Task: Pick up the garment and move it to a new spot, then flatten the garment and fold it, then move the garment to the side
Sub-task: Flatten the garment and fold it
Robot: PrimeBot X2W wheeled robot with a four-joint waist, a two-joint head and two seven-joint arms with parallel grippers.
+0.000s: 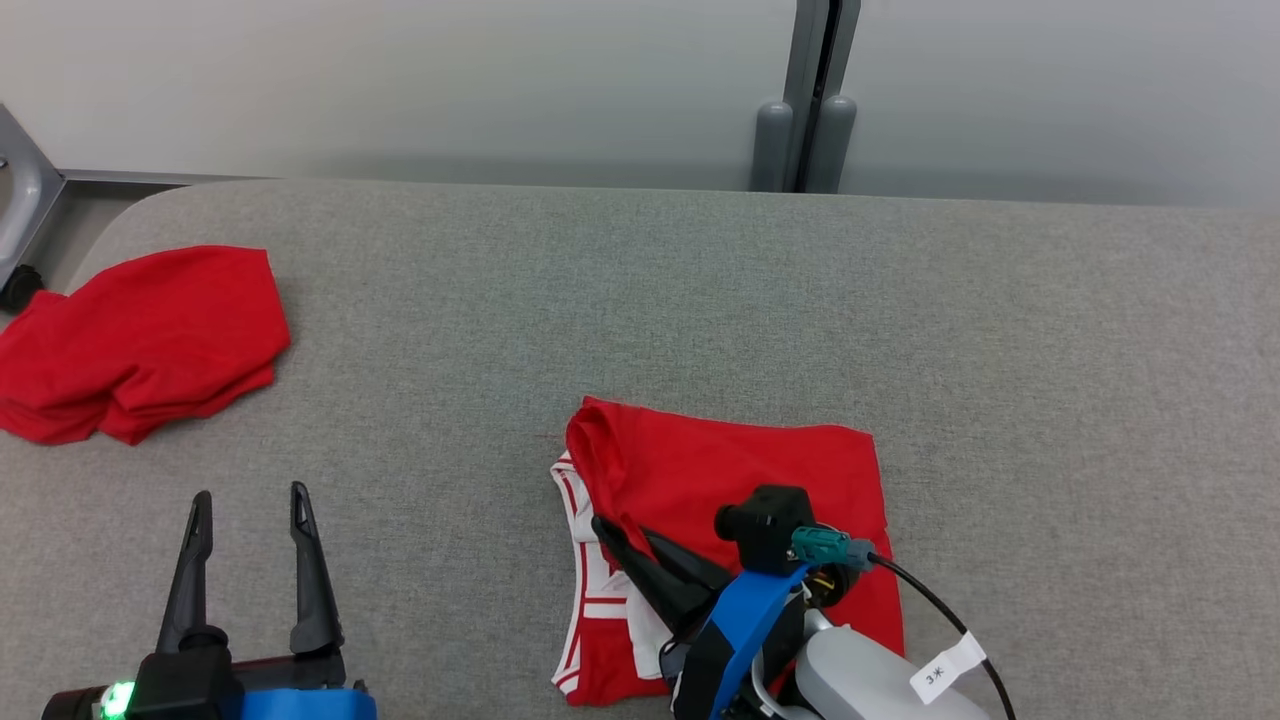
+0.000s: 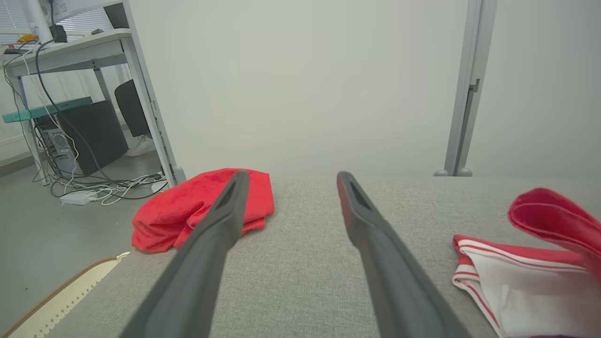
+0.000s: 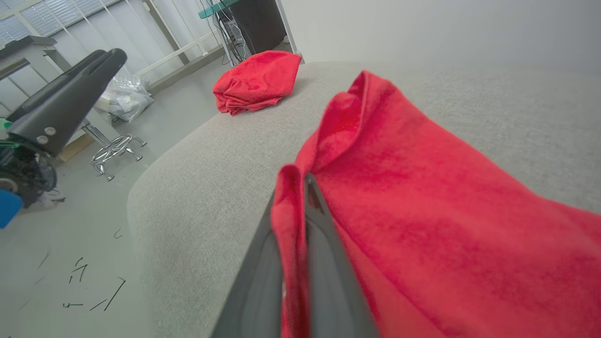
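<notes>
Looks mid-fold to me: the garment sits lower centre on the counter, with the right hand pinched onto its red edge. Left hand is wide open, lower left. Finishing the fold and the side move are still to do.

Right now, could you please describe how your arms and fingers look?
The left gripper and right gripper each have two long, dark, tapering fingers on black bases with blue covers. The right wrist carries a black camera block, a teal connector and a black cable with a white tag; its forearm is pale grey. A green light glows by the left base.
</notes>
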